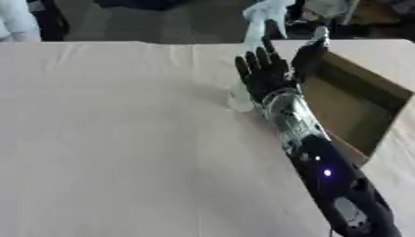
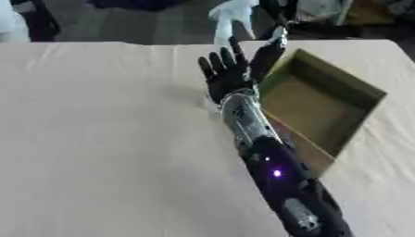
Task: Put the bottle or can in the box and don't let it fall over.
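Reaching across the table [image 1: 113,139], the right hand [image 1: 263,74] stands with fingers straight and spread, pointing away from the robot, thumb raised toward the box [image 2: 324,109]. It pinches nothing. The left hand appears in neither view.

The box is open-topped cardboard, lying askew. Its near left wall runs just beside the right forearm, and its floor looks bare.

The task's thing is a pale, translucent bottle [image 1: 247,69] (mostly hidden behind the hand). It stands on the table just left of the box's left wall, outside the box, with its base showing below the hand's left edge and its upper part rising above the fingertips. It appears upright. Contact between hand and bottle cannot be confirmed.

Assessment: the grasp is not yet made and the bottle remains to be transferred.

Recommendation: close the fingers and thumb around the bottle's middle, not its top, so it cannot pivot. Lift straight up until the base clears the wall, carry it over the box floor, lower until it sits flat, then release without brushing it.
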